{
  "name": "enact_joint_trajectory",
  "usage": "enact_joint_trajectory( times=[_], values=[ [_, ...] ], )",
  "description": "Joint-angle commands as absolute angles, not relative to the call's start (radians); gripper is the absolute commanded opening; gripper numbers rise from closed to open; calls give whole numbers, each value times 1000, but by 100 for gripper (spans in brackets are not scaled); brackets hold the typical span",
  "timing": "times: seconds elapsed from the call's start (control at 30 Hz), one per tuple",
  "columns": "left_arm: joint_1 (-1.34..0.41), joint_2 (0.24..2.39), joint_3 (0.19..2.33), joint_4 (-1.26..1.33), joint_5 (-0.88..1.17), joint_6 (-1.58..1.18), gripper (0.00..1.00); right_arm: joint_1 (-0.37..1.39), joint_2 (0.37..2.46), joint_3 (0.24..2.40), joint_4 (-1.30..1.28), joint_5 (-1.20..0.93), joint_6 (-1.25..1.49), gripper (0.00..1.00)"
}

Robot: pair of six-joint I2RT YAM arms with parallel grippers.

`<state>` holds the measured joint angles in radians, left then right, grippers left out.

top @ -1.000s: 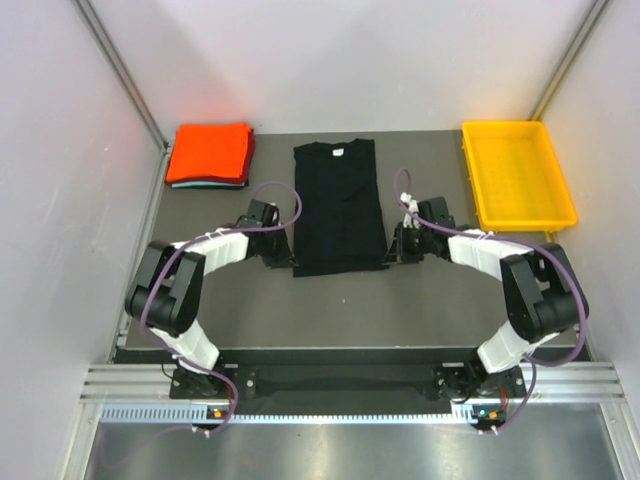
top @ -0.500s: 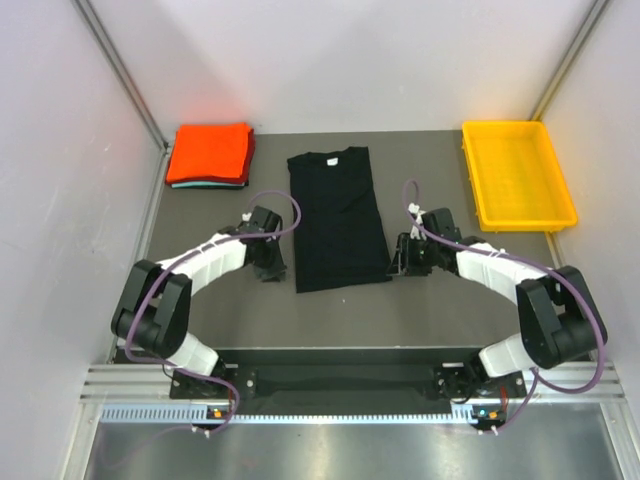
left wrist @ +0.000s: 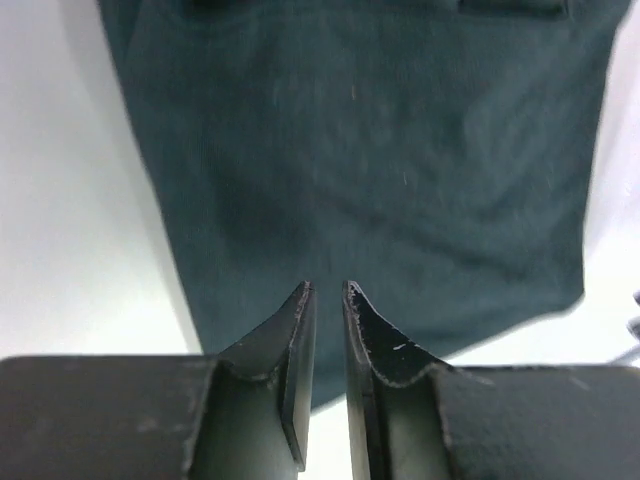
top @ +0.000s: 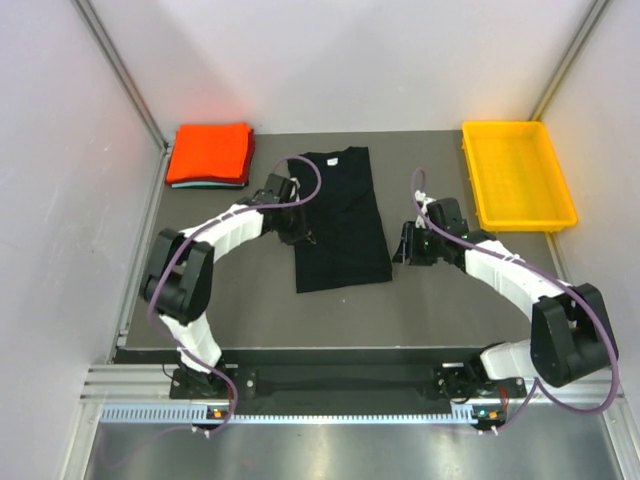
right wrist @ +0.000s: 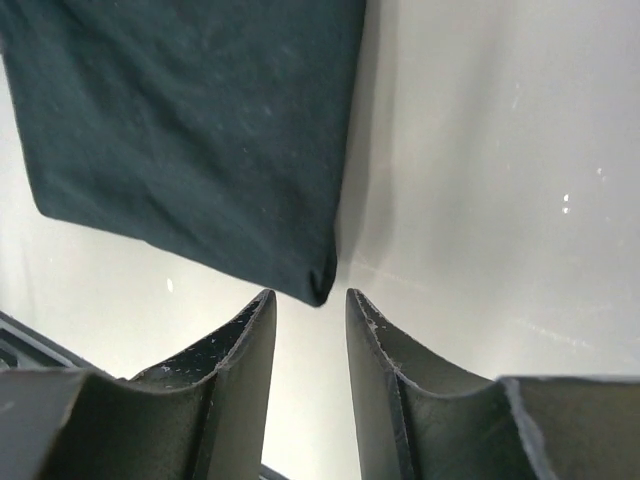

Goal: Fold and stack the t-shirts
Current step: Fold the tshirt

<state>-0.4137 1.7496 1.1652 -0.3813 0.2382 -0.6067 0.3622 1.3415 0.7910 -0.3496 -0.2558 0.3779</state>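
Fig: black t-shirt [top: 340,215] flat mid-scene, sleeves in | left gripper [left wrist: 325,290] over its left edge, jaws slightly apart, empty | right gripper [right wrist: 310,295] by near-right corner, jaws apart, empty | tip: pinch both hem corners level, fold twd collar.

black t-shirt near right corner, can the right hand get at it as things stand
Probably yes: the right hand is open, with that corner of the black t-shirt just ahead of its fingers, and only bare table around it.
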Motion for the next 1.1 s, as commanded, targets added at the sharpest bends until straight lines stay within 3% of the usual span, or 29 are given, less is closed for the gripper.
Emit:
enact_joint_trajectory(
  times=[0.0,0.27,0.67,1.07],
  values=[
    [-407,1827,1264,-342,224,-566,21,365,1342,834,-330,-265,377,35],
    [-365,1963,1396,-394,137,-548,20,367,1338,804,-316,-295,379,36],
    [-341,2040,1416,-353,109,-523,19,365,1416,775,-253,-348,360,48],
    [-324,2063,1445,-405,81,-520,19,367,1505,781,-187,-413,374,48]
  ],
)
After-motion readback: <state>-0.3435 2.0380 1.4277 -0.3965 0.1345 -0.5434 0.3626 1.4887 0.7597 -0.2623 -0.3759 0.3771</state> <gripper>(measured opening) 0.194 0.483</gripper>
